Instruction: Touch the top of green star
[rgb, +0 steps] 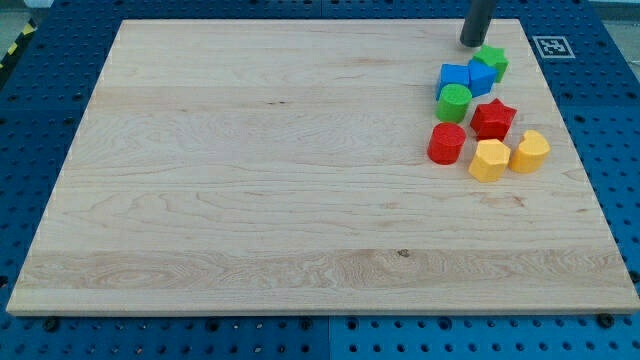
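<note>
The green star lies near the board's top right corner. My tip stands just up and left of it, very close to its upper edge; I cannot tell whether they touch. Two blue blocks sit just down and left of the star: a blue triangular block against it and a blue cube beside that.
Below the blue blocks are a green cylinder, a red star, a red cylinder, a yellow hexagonal block and a yellow block. A fiducial tag lies off the wooden board, at the top right.
</note>
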